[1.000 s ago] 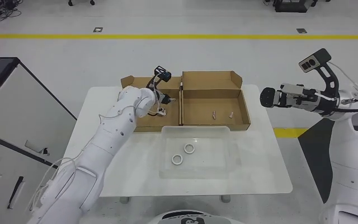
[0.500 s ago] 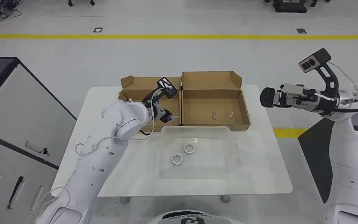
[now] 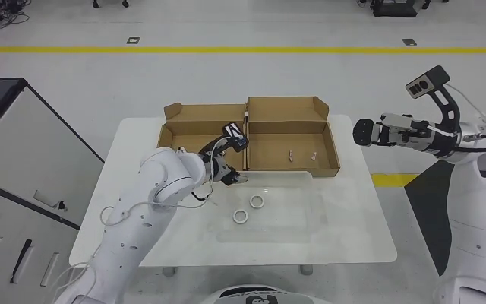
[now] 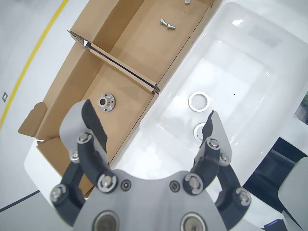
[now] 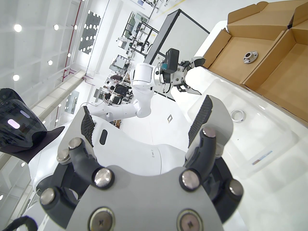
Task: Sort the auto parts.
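Observation:
My left gripper [image 4: 149,110] is open and empty, hovering over the seam between the left cardboard box [image 3: 182,140] and the white tray [image 3: 304,220]; it also appears from above [image 3: 231,176] and from the far side [image 5: 197,76]. A silver flange [image 4: 106,101] lies in that box [image 5: 250,57]. Two metal rings [image 3: 257,202] [image 3: 241,216] rest in the tray, one ring [image 4: 199,101] just beyond my fingertips. Three bolts [image 3: 291,156] [image 3: 314,156] lie in the right box [image 3: 287,100]. My right gripper [image 5: 146,106] is open and empty, held high beside that box's right end [image 3: 361,131].
The two boxes stand side by side at the back of the white table [image 3: 137,197], with the tray directly in front of them. A light grey cabinet [image 3: 30,144] stands off the table's left side. Bare tabletop lies left and right of the tray.
My left gripper has come out of the left box and moved toward the tray's back-left corner, leaving the flange in the box. The right arm has stayed still.

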You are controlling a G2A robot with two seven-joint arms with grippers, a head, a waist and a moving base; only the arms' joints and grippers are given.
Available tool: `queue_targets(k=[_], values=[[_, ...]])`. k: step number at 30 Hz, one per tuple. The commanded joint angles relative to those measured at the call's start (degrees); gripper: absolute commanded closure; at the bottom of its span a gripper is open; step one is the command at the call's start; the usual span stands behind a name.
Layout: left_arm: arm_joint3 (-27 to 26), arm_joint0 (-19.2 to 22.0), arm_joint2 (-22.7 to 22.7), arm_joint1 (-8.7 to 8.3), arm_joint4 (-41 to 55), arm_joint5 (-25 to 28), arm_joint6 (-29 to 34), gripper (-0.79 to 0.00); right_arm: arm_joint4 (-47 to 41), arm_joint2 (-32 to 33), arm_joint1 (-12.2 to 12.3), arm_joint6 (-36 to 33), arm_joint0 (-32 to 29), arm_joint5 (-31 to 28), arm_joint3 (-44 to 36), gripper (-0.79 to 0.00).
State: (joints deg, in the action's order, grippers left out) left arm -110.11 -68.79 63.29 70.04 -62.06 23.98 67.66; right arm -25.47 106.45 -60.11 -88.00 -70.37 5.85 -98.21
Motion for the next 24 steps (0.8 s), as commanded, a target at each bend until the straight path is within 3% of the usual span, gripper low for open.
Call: queue_targets(k=[1, 3, 8, 13, 18, 24], values=[[-0.11, -0.14, -0.17, 0.02, 0.43, 0.15, -0.55, -0.785, 0.00, 0.00, 0.00, 0.00, 0.00, 0.00, 0.00, -0.785], [0.25, -0.31, -1.42, 0.01, 0.93, 1.50, -0.85, -0.785, 0.00, 0.00, 0.00, 0.00, 0.00, 0.00, 0.00, -0.785], [1.50, 5.19, -9.15, 0.98, 2.97, 1.81, 9.33, -0.785, 0.00, 0.00, 0.00, 0.00, 0.00, 0.00, 0.00, -0.785], [5.20, 12.24, -17.52, 1.88, 6.96, -3.66, 16.31, -0.785, 0.00, 0.00, 0.00, 0.00, 0.00, 0.00, 0.00, -0.785], [9.22, 18.44, -24.14, 2.56, 10.63, -6.74, 19.39, -0.785, 0.00, 0.00, 0.00, 0.00, 0.00, 0.00, 0.00, -0.785], [12.40, 23.12, -30.58, 2.63, 13.53, -5.91, 18.56, -0.785, 0.00, 0.00, 0.00, 0.00, 0.00, 0.00, 0.00, -0.785]])
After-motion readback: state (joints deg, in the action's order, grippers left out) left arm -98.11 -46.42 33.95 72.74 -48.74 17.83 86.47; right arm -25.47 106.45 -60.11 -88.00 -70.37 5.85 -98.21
